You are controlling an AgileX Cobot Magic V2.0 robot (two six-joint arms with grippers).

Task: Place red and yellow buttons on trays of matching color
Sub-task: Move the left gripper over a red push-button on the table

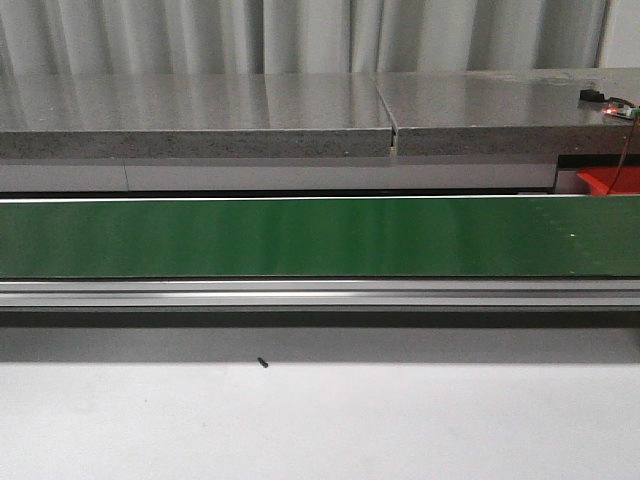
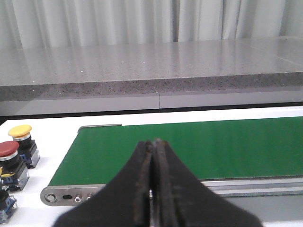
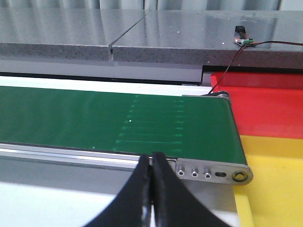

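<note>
A yellow button [image 2: 20,131] and a red button [image 2: 8,149] stand on the white table beside the end of the green belt [image 2: 189,146], seen in the left wrist view. My left gripper [image 2: 153,142] is shut and empty, hovering in front of that belt, apart from the buttons. Beyond the belt's other end lie a red tray [image 3: 270,111] and a yellow tray [image 3: 274,184]. My right gripper [image 3: 152,156] is shut with nothing in it, near the belt's rail. In the front view only a corner of the red tray [image 1: 608,181] shows, and neither gripper.
More button bases [image 2: 5,203] stand at the frame's edge by the red button. A grey stone counter [image 1: 300,115] runs behind the belt [image 1: 320,237], with a small wired board [image 3: 241,38] on it. A tiny dark speck [image 1: 262,363] lies on the white table.
</note>
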